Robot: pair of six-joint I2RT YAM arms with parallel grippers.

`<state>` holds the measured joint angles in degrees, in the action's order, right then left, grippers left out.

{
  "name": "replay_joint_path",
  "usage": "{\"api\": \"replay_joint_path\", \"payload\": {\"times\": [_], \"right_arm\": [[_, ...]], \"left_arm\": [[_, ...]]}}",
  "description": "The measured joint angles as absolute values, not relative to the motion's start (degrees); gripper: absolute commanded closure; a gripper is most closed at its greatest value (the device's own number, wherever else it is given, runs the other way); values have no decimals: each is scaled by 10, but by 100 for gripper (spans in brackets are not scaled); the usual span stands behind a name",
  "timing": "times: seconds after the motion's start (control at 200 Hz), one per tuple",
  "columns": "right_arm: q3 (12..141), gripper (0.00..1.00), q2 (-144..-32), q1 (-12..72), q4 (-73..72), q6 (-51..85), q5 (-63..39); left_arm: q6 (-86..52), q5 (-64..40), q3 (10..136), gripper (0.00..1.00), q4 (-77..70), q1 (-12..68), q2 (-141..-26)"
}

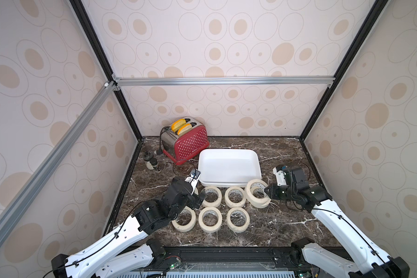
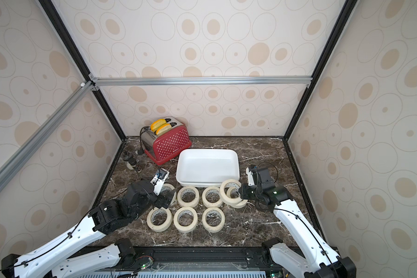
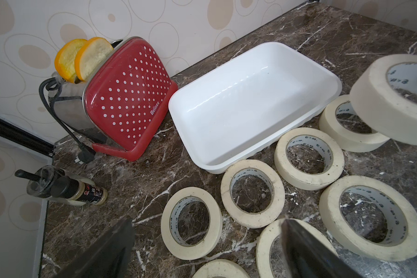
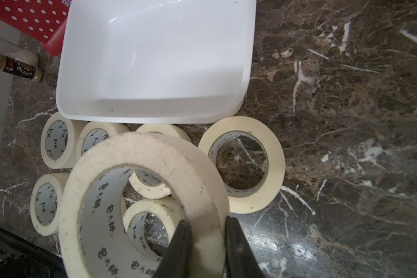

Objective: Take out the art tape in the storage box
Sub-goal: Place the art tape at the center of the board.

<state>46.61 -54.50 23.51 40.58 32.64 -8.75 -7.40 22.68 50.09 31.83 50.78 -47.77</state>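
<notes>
Because the right tool (image 1: 266, 192) is clenched on only one wall of a tilted art tape roll (image 1: 253, 189), held over a flat roll (image 1: 263, 205) beside the empty storage box (image 1: 229, 166), releasing here could leave it leaning or rolling off. Counted in both top views: eight rolls, one box, one toaster (image 2: 166, 142). From the left wrist, the left tool (image 3: 206, 219) hangs spread wide above the rolls and might nudge them. From the right wrist, the thin pinch may slip.
</notes>
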Motion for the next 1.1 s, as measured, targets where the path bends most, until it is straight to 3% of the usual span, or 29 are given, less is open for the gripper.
{"api": "replay_joint_path", "payload": {"times": [0.576,1.102], "right_arm": [[402,88,-434,235,579,360,-86],[298,87,-459,235,502,377,-76]], "left_arm": [[-73,235,501,1,319,508,-478],[-72,237,501,1,319,508,-478]]}}
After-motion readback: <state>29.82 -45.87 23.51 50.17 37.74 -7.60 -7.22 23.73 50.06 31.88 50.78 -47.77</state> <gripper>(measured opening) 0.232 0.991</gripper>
